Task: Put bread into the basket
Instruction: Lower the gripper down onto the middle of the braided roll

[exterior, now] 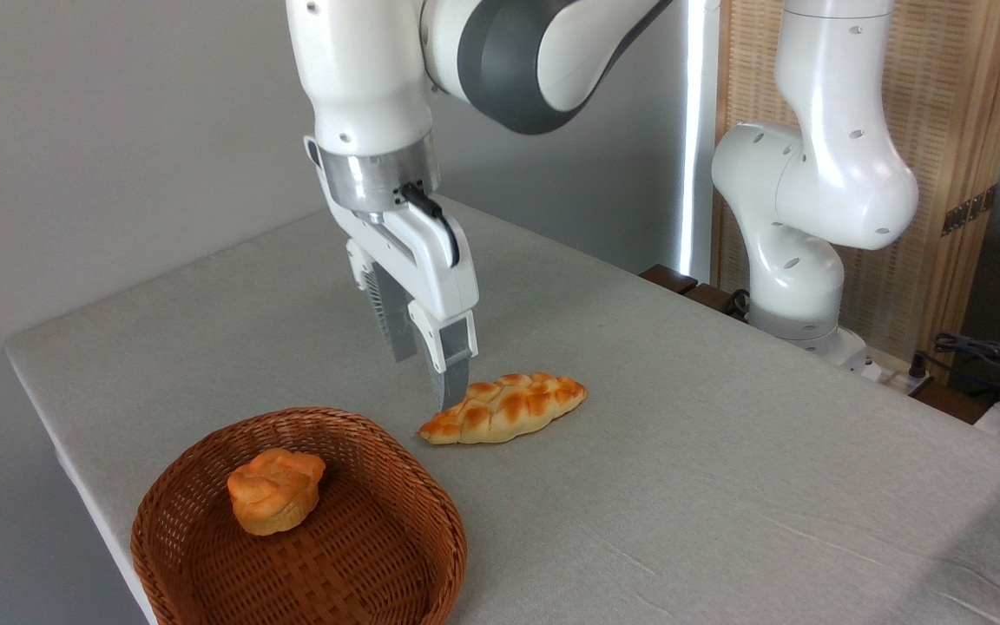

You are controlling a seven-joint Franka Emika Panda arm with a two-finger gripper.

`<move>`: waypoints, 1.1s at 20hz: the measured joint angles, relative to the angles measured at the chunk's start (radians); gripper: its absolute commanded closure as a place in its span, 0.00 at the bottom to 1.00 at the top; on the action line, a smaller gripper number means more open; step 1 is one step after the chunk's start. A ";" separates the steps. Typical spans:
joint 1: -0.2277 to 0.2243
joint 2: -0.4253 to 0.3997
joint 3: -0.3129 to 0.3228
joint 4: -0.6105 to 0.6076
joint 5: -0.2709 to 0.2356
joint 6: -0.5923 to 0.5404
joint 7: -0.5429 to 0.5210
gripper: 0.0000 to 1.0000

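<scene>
Camera: bread [504,407] lies just right of the empty, parted fingers [452,382], apparently untouched.

Probably a robotics lab: white arm base [799,286] bolted at two o'clock beside a cloth-covered surface [726,486], loose cables [986,356] at three.

No text, label, brand, number or sign can be read anywhere in view.
</scene>
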 measured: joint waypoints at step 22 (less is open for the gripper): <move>-0.063 -0.047 0.000 -0.240 0.077 0.003 0.212 0.00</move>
